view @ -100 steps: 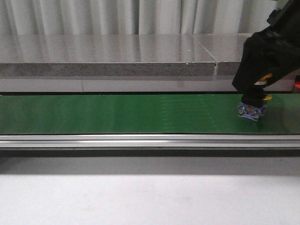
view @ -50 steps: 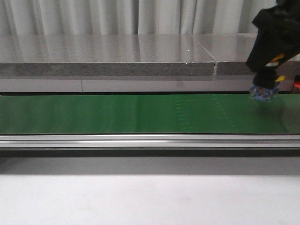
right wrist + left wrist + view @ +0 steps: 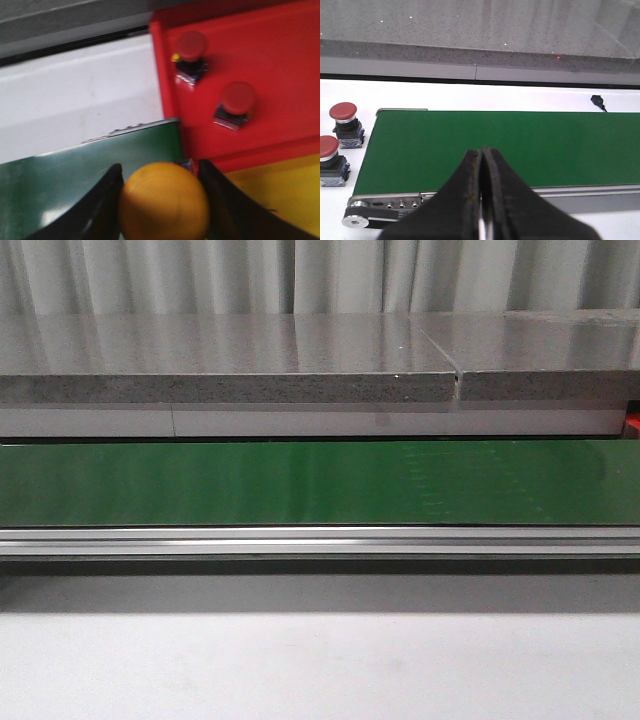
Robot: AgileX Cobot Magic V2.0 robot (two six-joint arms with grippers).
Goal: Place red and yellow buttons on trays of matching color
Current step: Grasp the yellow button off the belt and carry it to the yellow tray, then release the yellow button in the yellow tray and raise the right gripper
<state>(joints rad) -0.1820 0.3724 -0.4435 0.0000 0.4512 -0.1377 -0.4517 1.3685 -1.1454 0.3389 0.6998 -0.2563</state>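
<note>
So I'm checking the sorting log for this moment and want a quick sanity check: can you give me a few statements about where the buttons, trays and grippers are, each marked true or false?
1. The right gripper is shut on a yellow button. True.
2. The red tray holds three red buttons. False: two show on it, one nearer its corner and another beside it.
3. The left gripper holds a red button. False: its fingers are shut together on nothing.
4. Two red buttons stand off the end of the green belt. True.
5. In the front view, a button lies on the belt. False: no button shows on it there.
</note>
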